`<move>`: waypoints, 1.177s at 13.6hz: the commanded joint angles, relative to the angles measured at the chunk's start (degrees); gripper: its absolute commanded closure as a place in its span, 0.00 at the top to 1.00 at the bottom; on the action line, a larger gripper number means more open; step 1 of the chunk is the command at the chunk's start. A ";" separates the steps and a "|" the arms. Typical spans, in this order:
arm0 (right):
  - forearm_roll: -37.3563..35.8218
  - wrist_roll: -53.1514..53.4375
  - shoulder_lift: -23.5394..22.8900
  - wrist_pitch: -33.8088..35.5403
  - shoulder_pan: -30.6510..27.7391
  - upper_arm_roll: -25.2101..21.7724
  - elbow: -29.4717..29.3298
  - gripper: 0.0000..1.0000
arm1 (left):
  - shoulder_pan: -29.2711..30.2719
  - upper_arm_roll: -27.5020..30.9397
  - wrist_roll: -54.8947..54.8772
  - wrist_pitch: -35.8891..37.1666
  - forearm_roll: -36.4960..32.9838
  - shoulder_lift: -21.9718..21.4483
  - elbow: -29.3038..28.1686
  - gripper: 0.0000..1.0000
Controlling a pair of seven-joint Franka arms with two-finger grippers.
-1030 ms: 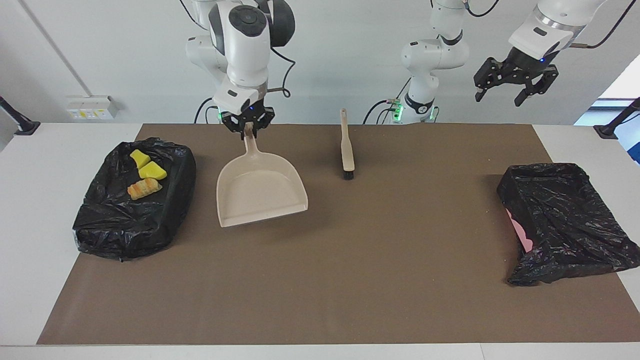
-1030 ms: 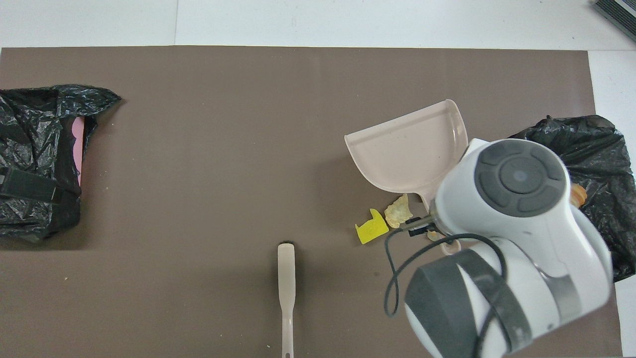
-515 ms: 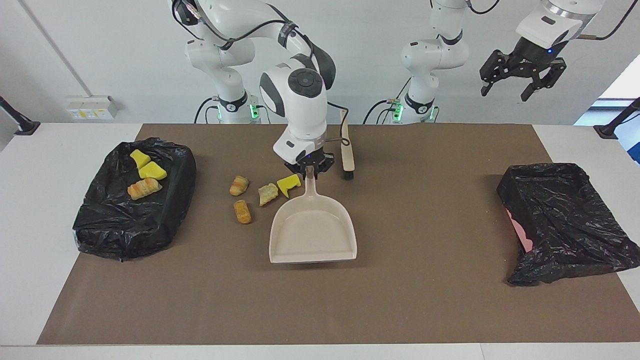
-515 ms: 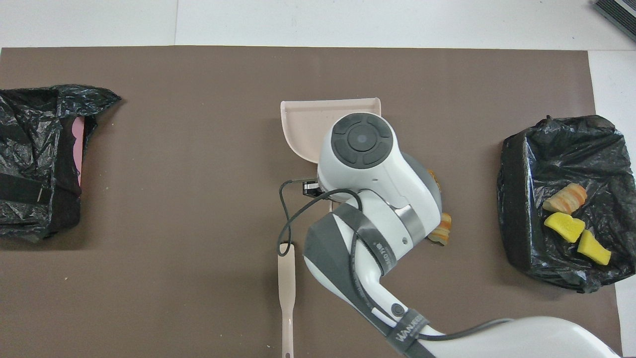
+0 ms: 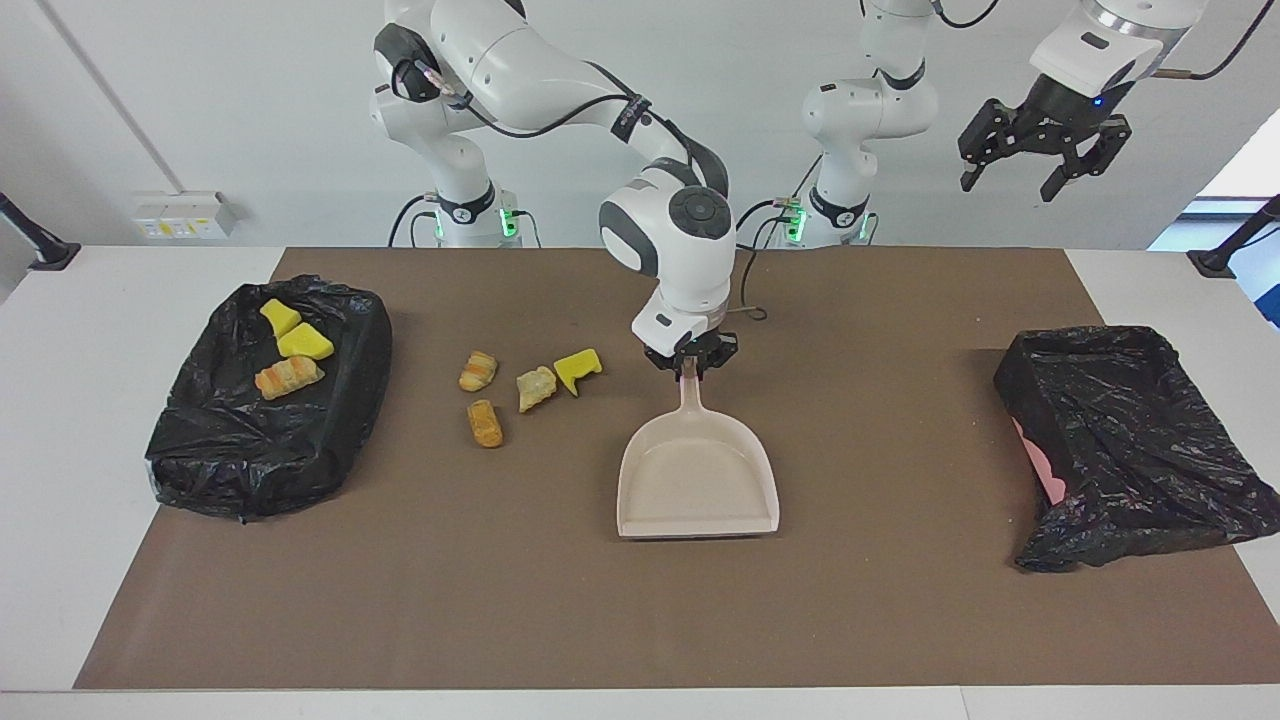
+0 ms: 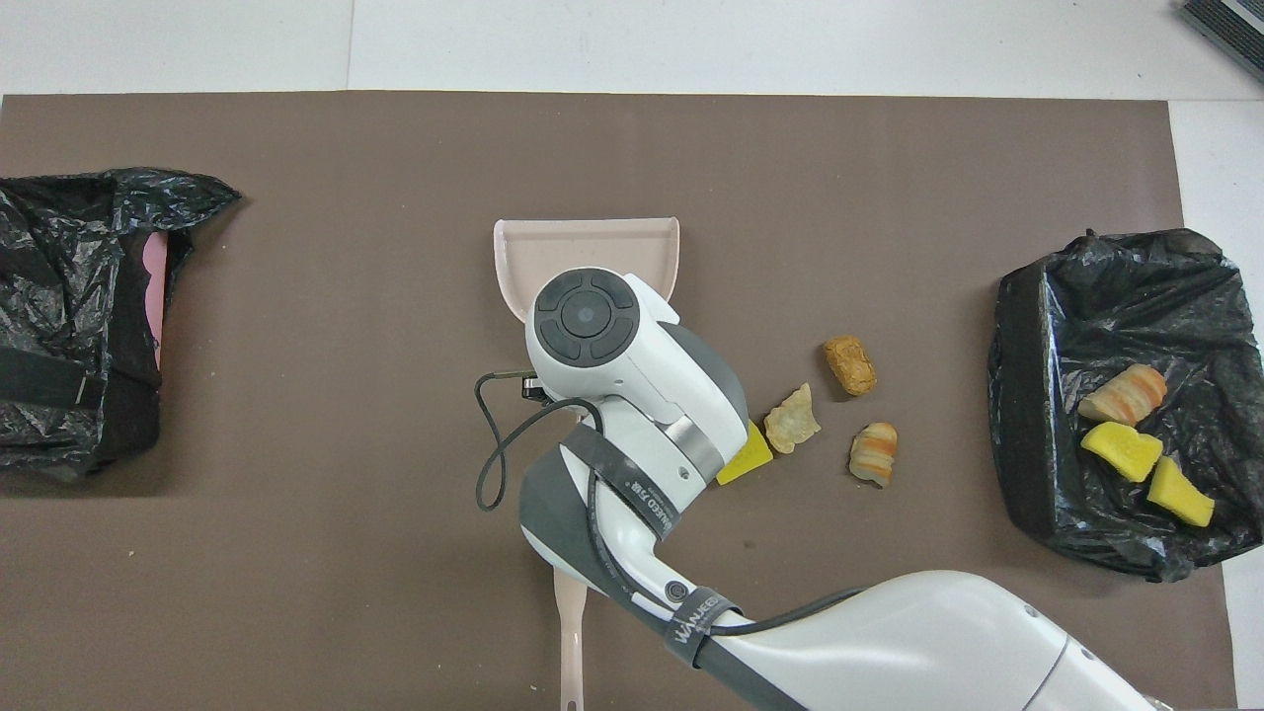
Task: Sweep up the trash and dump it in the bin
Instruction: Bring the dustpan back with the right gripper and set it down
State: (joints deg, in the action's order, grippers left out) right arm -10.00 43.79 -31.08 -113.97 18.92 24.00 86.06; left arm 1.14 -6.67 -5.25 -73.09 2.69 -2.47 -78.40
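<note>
Dustpan (image 5: pixel 697 485) now farther from trash (image 5: pixel 530 385)

Smooth matt plastic dustpan (image 5: pixel 697 480), crinkled glossy black plastic bags (image 5: pixel 268 400), matt brown paper-like mat (image 5: pixel 600 620).

The dustpan (image 5: pixel 697 488) lies mid-mat (image 5: pixel 640 600). Four chunks (image 5: pixel 520 392) lie beside it toward the right arm's end; three more (image 5: pixel 288 348) sit on the bag (image 5: pixel 260 440) there. Another bag (image 5: pixel 1130 450) lies at the left arm's end.

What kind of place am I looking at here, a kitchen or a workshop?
Most likely a robotics lab, not a kitchen: two white robot arms stand at a table covered by a brown mat, with a dustpan and bag-lined bins set out, against bare white walls.
</note>
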 commanded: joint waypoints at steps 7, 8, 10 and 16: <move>-3.87 0.43 -1.62 -4.33 0.07 -0.01 0.16 1.00 | -7.89 9.03 -0.20 1.28 -0.93 -0.95 -0.43 1.00; -3.36 0.33 -1.01 -4.07 -0.37 0.08 0.07 1.00 | -8.87 10.44 -0.11 1.28 -0.93 -1.48 -0.79 1.00; -2.92 0.85 -0.39 -4.24 -0.81 0.17 0.16 1.00 | -8.79 10.54 -0.02 0.93 -0.93 -1.57 -0.97 1.00; 0.42 0.42 6.88 -1.08 -2.83 0.26 3.05 1.00 | -8.78 9.93 -0.02 -0.99 -0.93 -1.57 -1.49 1.00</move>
State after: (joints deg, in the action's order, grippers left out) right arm -11.05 44.39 -29.30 -116.57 16.48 23.70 85.60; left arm -6.36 2.89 -5.40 -72.65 2.69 -2.97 -78.50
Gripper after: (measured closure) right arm 0.000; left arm 0.000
